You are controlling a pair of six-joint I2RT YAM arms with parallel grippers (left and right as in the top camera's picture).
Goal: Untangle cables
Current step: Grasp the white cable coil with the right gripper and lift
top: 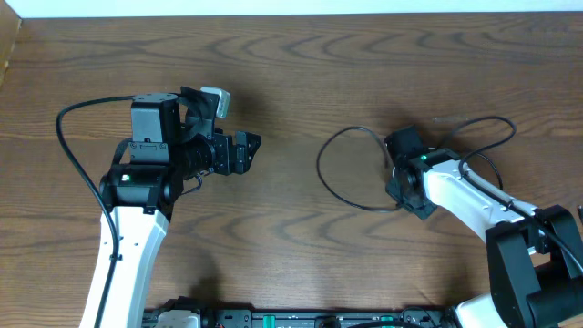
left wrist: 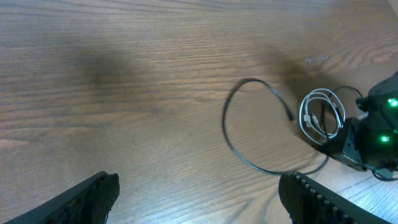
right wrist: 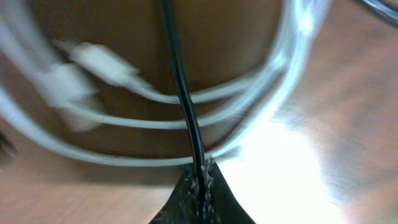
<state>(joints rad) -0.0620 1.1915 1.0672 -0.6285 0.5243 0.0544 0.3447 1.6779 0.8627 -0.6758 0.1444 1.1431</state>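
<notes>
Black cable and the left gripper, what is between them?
Only bare table lies between the left gripper and the black cable, as seen in the overhead view.

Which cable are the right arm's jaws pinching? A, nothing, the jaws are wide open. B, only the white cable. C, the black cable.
C: in the right wrist view the black cable runs straight down into the right jaws, which are shut on it, while the white cable loops behind it.
</notes>
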